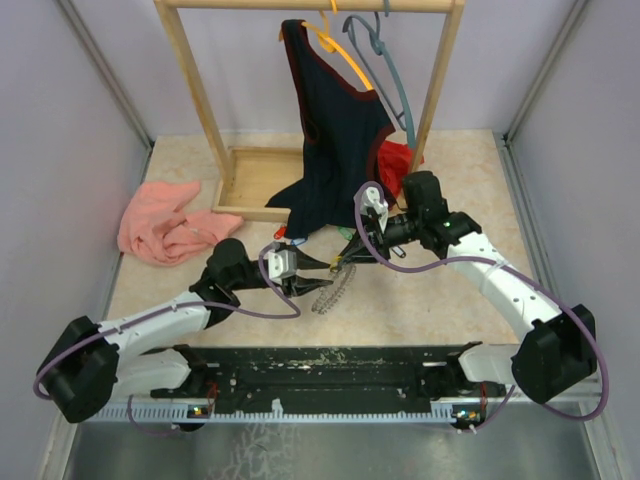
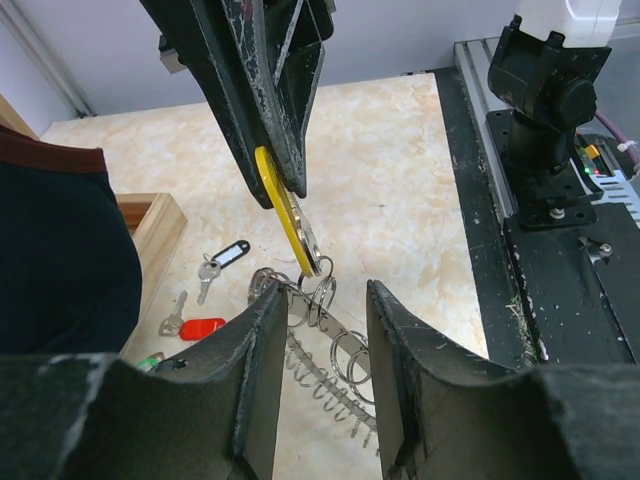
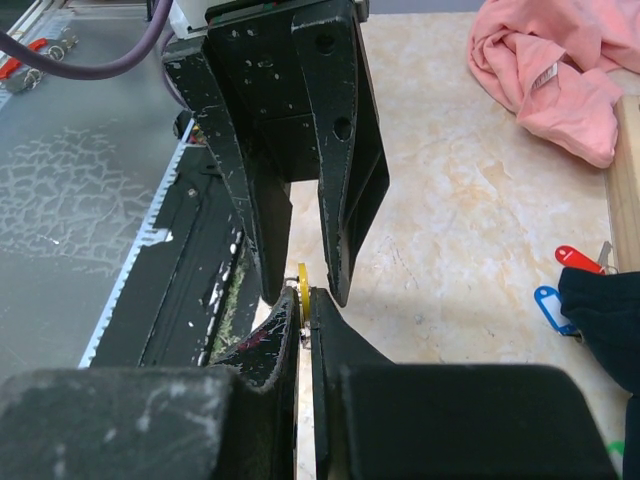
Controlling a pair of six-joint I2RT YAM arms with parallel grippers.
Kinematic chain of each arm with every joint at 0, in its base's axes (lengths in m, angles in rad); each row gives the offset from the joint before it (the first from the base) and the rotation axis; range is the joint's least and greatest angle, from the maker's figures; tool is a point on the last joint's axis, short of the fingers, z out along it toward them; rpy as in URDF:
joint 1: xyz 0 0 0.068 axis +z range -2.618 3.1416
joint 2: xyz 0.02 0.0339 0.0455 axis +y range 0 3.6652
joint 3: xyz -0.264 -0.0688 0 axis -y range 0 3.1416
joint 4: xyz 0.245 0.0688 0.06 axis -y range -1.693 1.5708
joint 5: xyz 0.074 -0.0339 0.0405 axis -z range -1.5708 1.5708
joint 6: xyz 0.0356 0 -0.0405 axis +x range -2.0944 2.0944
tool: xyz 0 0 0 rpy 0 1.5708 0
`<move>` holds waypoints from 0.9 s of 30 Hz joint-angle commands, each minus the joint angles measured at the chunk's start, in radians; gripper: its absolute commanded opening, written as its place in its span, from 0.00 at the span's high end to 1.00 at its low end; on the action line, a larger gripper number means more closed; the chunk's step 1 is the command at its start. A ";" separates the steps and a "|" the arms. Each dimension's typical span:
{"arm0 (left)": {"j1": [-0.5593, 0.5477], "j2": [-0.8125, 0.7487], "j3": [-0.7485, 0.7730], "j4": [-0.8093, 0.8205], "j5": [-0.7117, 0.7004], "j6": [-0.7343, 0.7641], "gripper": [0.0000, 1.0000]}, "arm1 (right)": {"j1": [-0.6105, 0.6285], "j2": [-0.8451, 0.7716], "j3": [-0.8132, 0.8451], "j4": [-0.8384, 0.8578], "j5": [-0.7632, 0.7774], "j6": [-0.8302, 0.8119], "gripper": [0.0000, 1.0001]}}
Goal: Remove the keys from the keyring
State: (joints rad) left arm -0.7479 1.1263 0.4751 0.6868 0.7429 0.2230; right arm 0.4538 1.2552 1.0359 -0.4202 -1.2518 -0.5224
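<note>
The keyring (image 1: 335, 290) is a metal ring strung with small split rings, lifted off the table between the two grippers; its shadow lies below. In the left wrist view it is a metal strip (image 2: 335, 330) with small split rings, seen between my left gripper's (image 2: 325, 295) open fingers, not yet gripped. My right gripper (image 3: 305, 295) is shut on a yellow key tag (image 3: 303, 280), still linked to the ring (image 2: 280, 205). Loose keys lie on the table: a dark-tagged one (image 2: 228, 255), a red-tagged one (image 2: 200, 328), a green-tagged one (image 2: 175, 315). Red (image 3: 578, 257) and blue (image 3: 548, 300) tags show in the right wrist view.
A wooden rack (image 1: 250, 180) stands at the back with a dark garment (image 1: 330, 140) and coloured hangers (image 1: 375, 60). A pink cloth (image 1: 165, 225) lies at the left. A red cloth (image 1: 395, 160) sits behind the right arm. The black base rail (image 1: 320, 365) runs along the near edge.
</note>
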 commanded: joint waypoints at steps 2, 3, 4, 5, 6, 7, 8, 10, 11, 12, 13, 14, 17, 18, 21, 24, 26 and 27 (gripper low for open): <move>0.007 0.020 0.033 -0.007 0.041 0.000 0.58 | -0.009 0.001 0.059 0.022 -0.054 -0.015 1.00; 0.008 0.022 0.033 -0.007 0.042 0.000 0.59 | -0.009 0.002 0.058 0.022 -0.054 -0.016 1.00; 0.009 0.022 0.033 -0.007 0.042 0.000 0.59 | -0.009 0.001 0.058 0.023 -0.055 -0.015 1.00; 0.009 0.024 0.033 -0.007 0.042 0.000 0.60 | -0.008 0.001 0.058 0.022 -0.055 -0.015 1.00; 0.009 0.024 0.033 -0.008 0.044 0.001 0.62 | -0.009 0.001 0.058 0.021 -0.055 -0.015 1.00; 0.010 0.025 0.033 -0.008 0.045 -0.002 0.64 | -0.009 0.001 0.058 0.021 -0.055 -0.015 1.00; 0.010 0.027 0.033 -0.009 0.047 -0.003 0.64 | -0.009 0.002 0.058 0.021 -0.055 -0.016 1.00; 0.010 0.030 0.033 -0.009 0.047 -0.004 0.65 | -0.009 0.002 0.058 0.021 -0.056 -0.017 1.00; 0.010 0.031 0.033 -0.009 0.048 -0.004 0.65 | -0.009 0.000 0.058 0.020 -0.055 -0.017 1.00; 0.011 0.033 0.033 -0.009 0.051 -0.006 0.65 | -0.009 0.000 0.058 0.021 -0.055 -0.017 1.00; 0.012 0.034 0.033 -0.009 0.053 -0.008 0.66 | -0.009 0.000 0.058 0.020 -0.057 -0.018 1.00; 0.012 0.037 0.034 -0.009 0.057 -0.008 0.66 | -0.009 0.000 0.058 0.021 -0.058 -0.017 1.00; 0.013 0.042 0.035 -0.009 0.061 -0.011 0.67 | -0.009 0.000 0.058 0.020 -0.059 -0.017 1.00; 0.014 0.043 0.036 -0.009 0.063 -0.011 0.68 | -0.009 0.000 0.058 0.020 -0.058 -0.017 1.00; 0.016 0.045 0.037 -0.009 0.068 -0.014 0.71 | -0.009 0.001 0.058 0.020 -0.059 -0.017 1.00; 0.018 0.050 0.038 -0.008 0.071 -0.020 0.76 | -0.009 0.000 0.058 0.021 -0.059 -0.017 1.00; 0.019 0.052 0.039 -0.007 0.070 -0.023 0.78 | -0.008 0.002 0.057 0.021 -0.058 -0.016 1.00; 0.019 0.052 0.039 -0.007 0.069 -0.023 0.79 | -0.009 0.000 0.058 0.021 -0.059 -0.017 1.00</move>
State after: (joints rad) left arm -0.7357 1.1706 0.4797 0.6792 0.7879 0.2092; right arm 0.4538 1.2552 1.0359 -0.4206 -1.2598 -0.5240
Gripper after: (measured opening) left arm 0.221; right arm 0.023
